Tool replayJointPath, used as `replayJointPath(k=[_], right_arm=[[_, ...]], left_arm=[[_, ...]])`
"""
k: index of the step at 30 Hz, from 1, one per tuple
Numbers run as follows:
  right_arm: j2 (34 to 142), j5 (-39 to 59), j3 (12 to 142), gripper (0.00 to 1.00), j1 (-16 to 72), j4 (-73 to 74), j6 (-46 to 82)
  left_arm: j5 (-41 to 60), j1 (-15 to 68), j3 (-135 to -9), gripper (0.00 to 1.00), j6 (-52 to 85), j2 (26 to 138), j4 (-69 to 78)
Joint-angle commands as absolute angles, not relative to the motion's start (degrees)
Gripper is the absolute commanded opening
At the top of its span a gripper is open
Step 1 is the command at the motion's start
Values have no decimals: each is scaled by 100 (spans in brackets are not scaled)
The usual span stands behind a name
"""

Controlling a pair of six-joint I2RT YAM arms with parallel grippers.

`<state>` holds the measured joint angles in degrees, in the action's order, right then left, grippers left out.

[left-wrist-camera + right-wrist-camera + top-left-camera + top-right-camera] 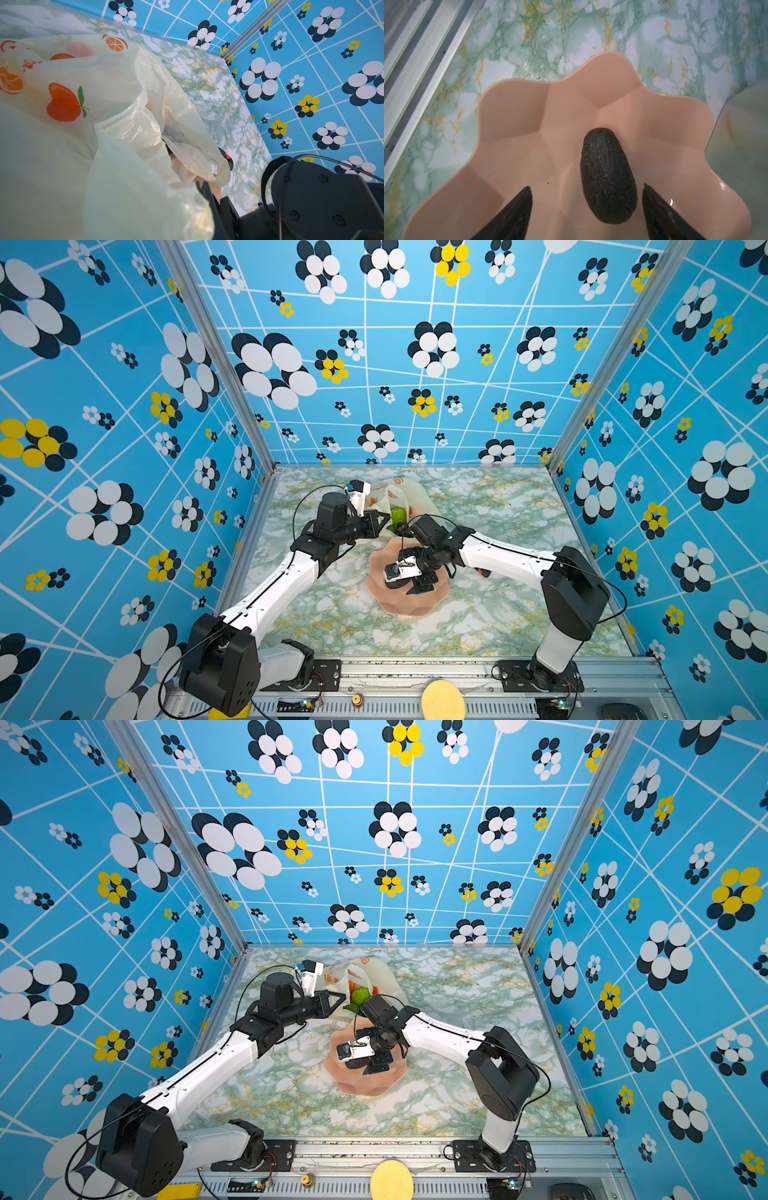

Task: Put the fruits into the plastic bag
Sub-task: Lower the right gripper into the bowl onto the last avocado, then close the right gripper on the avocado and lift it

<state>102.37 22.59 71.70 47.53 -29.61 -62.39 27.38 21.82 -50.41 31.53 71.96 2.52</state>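
The plastic bag (399,493) (374,973) lies at the back of the table, cream with orange fruit prints. My left gripper (380,522) (204,187) is shut on a fold of the bag (104,104) at its mouth and holds it up. A bumpy green ball (398,515) (360,995) shows inside the mouth. My right gripper (415,587) (586,187) hangs open inside the pink dish (512,99). A rough black oval fruit (608,176) lies on the dish floor between its fingers, nearer one finger, with a small gap on that side and a wide one on the other.
The pink scalloped dish (407,605) stands in the middle of the marble table, just in front of the bag. A red-and-black utility knife (227,159) (482,572) lies to the right of the dish, under my right arm. A yellow disc (442,699) sits on the front rail.
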Motion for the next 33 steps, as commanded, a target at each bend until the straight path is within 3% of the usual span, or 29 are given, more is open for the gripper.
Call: replayJointPath(k=[1,9,16,27,33], right_arm=[[10486,2175,7496,86,4807,-3320,-6497],[10979,2202,7712,86,4808,-3239,-6394],[11218,2170,7844,79,4808,-3190,-6248],[11001,2101,7653,49,4807,-3030,-6077],[10531,2286,7291,42,4730,-2499,-5442]], left_arm=[[2683,2129,-4933,0,3014,7052,106],[2736,2057,-4894,0,3066,7147,186],[2795,1991,-4934,0,3094,7180,167],[2777,1975,-4913,0,3166,7171,193],[2804,1971,-4926,0,3217,7180,215]])
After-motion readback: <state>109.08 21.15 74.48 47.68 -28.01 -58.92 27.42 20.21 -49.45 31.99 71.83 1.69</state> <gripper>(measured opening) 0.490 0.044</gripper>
